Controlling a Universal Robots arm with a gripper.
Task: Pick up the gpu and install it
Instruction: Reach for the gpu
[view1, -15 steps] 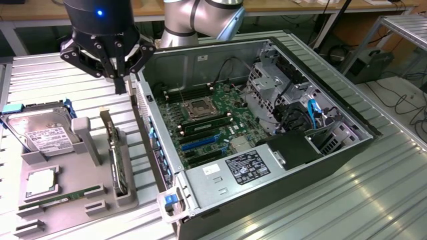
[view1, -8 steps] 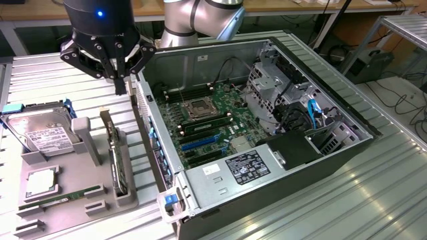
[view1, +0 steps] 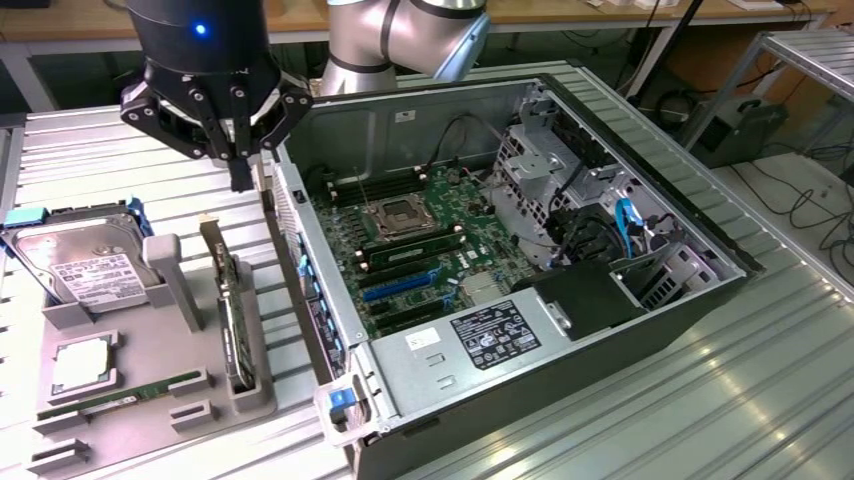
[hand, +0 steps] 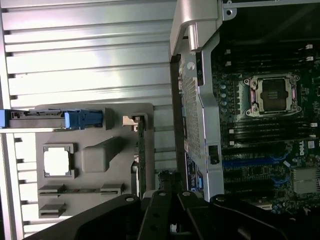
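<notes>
The gpu is a thin black card standing on edge in a slot of the grey holder, beside the open computer case. In the wrist view the gpu shows edge-on, with its pale bracket end at the holder's far edge. My gripper hangs high above the tabletop, beside the card, shut with nothing between its fingers. The gripper in the wrist view sits over the gap between the holder and the case wall.
A silver hard drive in a blue caddy, a processor chip and a green memory stick share the holder. Inside the case lie the motherboard, its blue slots and the processor socket. Ribbed metal tabletop surrounds everything.
</notes>
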